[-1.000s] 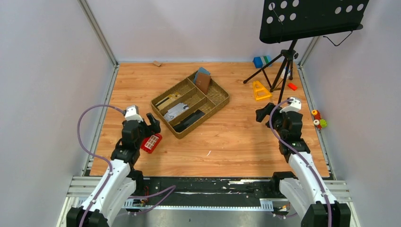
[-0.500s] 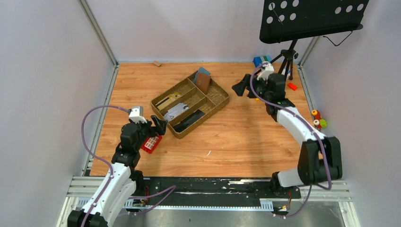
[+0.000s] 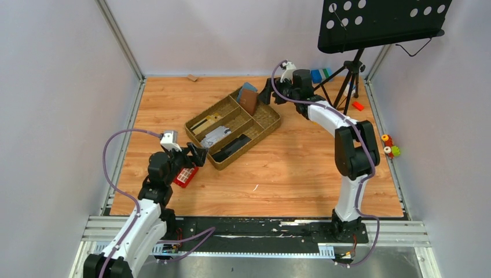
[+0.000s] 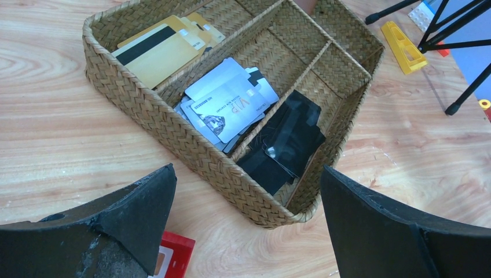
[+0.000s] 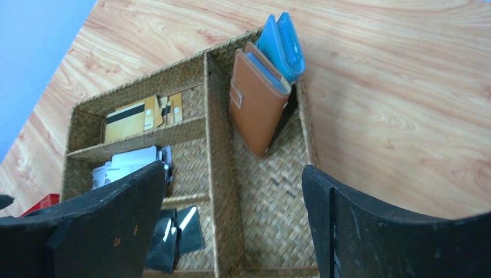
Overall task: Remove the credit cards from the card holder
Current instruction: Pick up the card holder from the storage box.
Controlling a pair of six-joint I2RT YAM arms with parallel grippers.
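Note:
The brown card holder (image 5: 255, 101) leans closed, tab fastened, in the far compartment of a woven basket (image 5: 223, 191), against a blue-teal pouch (image 5: 281, 43). Any credit cards in it are hidden. From above, the card holder (image 3: 249, 101) stands at the basket's (image 3: 267, 124) far corner. My right gripper (image 3: 267, 92) hovers just right of it, and in its wrist view the right gripper (image 5: 231, 174) is open and empty above that compartment. My left gripper (image 3: 195, 155) is open at the basket's near left side. Its wrist view shows the left gripper (image 4: 248, 174) facing the basket wall (image 4: 191, 145).
Loose gold cards (image 4: 156, 52), silver cards (image 4: 226, 104) and black cards (image 4: 286, 139) fill the basket's other compartments. A red box (image 3: 185, 175) lies by my left gripper. A music stand tripod (image 3: 347, 75), yellow piece (image 3: 317, 110), blue block (image 3: 318, 75) and small toys (image 3: 391, 147) sit at the right.
My right arm swung from the table's right side out to the basket's far corner, its jaws narrowing slightly. The left gripper edged toward the basket.

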